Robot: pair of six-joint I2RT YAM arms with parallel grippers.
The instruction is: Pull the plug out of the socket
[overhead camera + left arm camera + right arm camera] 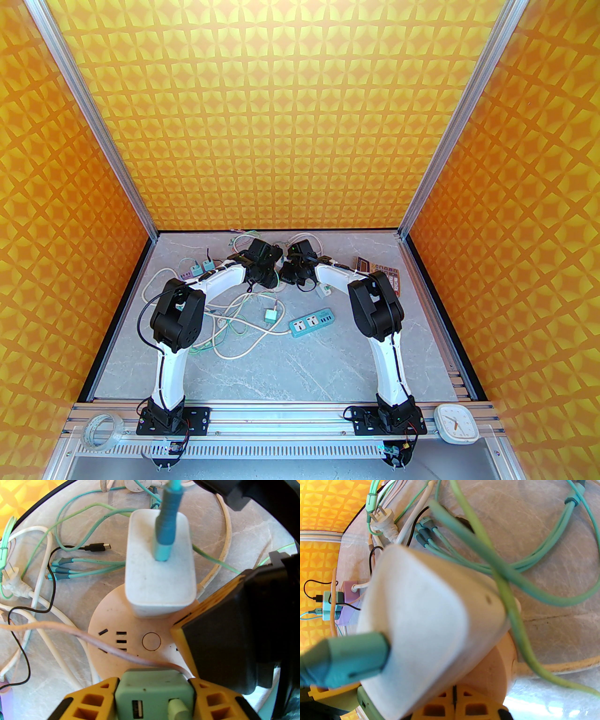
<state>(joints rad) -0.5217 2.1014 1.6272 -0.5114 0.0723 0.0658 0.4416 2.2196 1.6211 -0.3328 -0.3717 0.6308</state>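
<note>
A round peach socket (112,620) lies on the marble table at the far middle. Standing in it is a white adapter (159,583) with a teal cable (167,526) in its top. At the socket's near rim sits a green plug (150,698), and my left gripper (153,682) is shut on it, one yellow finger on each side. A pinkish cable (93,637) leads from that plug across the socket face. My right gripper (185,630) is shut, its tip resting on the socket beside the white adapter (421,625). From above, both wrists (276,267) meet over the socket.
Loose cables (229,323) sprawl across the left half of the table. A teal power strip (311,322) and a teal cube adapter (270,315) lie mid-table. A calculator (382,274) sits far right, small adapters (197,268) far left. A white loose plug (14,585) lies left of the socket.
</note>
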